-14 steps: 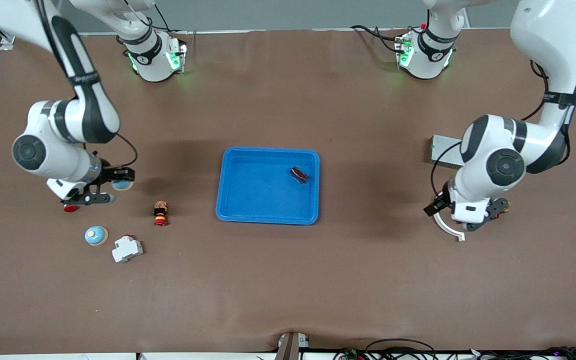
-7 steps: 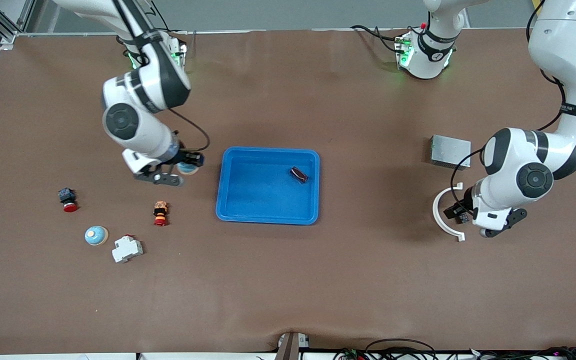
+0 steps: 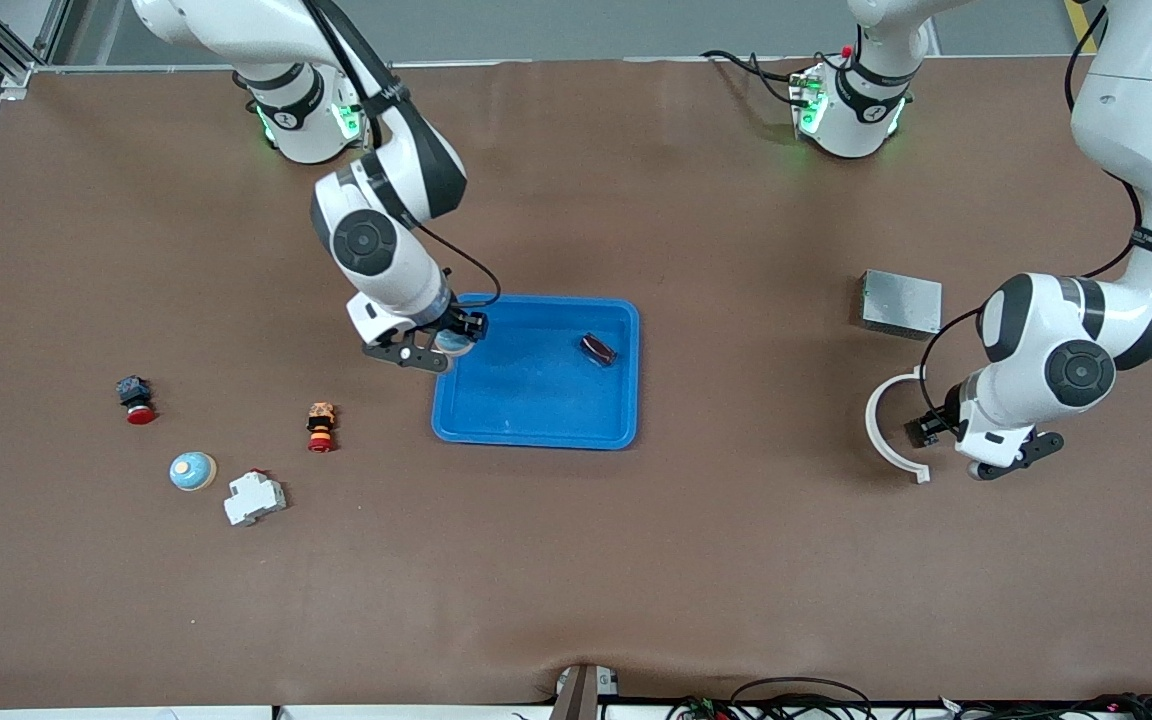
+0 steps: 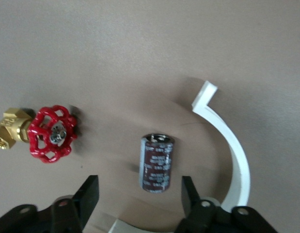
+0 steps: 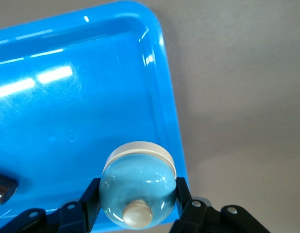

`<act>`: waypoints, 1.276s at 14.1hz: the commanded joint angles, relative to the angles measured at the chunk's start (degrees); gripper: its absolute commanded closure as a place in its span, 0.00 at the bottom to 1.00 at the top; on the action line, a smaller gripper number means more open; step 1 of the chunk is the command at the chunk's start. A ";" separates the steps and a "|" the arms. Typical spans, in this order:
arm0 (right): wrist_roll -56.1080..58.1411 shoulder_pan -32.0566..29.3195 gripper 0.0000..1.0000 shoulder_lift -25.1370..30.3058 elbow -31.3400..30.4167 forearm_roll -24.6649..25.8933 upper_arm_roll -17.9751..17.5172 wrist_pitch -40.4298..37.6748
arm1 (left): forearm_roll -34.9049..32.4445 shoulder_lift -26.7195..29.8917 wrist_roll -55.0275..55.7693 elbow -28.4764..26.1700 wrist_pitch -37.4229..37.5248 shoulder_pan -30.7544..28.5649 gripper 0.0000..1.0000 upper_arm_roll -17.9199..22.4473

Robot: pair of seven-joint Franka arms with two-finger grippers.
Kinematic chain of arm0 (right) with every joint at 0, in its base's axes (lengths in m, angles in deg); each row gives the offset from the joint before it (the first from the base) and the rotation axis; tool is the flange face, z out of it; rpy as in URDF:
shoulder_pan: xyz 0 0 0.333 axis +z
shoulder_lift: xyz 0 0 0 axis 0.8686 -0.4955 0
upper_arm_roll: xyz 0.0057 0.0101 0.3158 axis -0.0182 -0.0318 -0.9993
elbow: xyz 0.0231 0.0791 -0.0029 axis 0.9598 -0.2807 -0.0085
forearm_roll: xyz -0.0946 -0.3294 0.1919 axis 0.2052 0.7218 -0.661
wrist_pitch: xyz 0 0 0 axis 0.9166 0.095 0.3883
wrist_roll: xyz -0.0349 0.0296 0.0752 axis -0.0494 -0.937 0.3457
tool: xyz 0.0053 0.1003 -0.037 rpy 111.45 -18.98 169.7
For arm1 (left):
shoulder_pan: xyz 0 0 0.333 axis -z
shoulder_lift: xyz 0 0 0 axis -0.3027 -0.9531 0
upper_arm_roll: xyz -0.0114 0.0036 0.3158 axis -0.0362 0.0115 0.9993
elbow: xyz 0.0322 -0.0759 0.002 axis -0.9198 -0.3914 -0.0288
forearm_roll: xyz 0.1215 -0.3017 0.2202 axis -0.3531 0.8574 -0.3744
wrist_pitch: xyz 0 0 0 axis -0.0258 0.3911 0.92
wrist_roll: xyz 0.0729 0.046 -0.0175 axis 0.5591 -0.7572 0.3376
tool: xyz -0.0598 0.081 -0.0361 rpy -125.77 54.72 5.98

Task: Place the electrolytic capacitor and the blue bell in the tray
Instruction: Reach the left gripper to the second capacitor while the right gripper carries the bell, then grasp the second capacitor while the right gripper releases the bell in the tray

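The bright-blue tray (image 3: 536, 420) lies mid-table; it also shows in the right wrist view (image 5: 67, 111). A dark electrolytic capacitor (image 3: 598, 348) lies in it. My right gripper (image 3: 446, 345) is shut on a blue bell (image 5: 137, 187) with a white base, over the tray's rim toward the right arm's end. My left gripper (image 3: 976, 450) hangs low at the left arm's end of the table. In the left wrist view it (image 4: 138, 190) is open over a second dark-red capacitor (image 4: 157, 163) lying on the table. That capacitor is hidden in the front view.
A second blue bell (image 3: 193, 470), a white breaker (image 3: 254, 497) and two red-capped buttons (image 3: 134, 398) (image 3: 321, 425) lie toward the right arm's end. A white curved piece (image 3: 886, 430) and a grey metal box (image 3: 901, 303) lie near my left gripper. A red-handled brass valve (image 4: 52, 133) lies beside the capacitor.
My right arm has carried the blue bell from the right arm's end of the table to over the tray's rim. My left arm has shifted a little toward its end of the table.
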 commanded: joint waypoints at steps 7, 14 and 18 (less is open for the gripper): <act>-3.89 3.68 0.81 -8.78 5.45 -1.07 0.72 0.37 | -1.24 -3.04 -0.31 -0.01 -4.79 -0.85 0.82 -0.62; -3.89 4.56 0.36 -10.37 5.98 -1.16 0.72 0.29 | -0.27 6.09 2.23 -0.01 6.97 -0.68 1.00 -5.09; -5.20 5.44 0.00 -10.28 5.98 -1.16 0.64 -0.77 | 3.42 8.12 16.69 0.95 11.03 -0.41 1.00 -13.08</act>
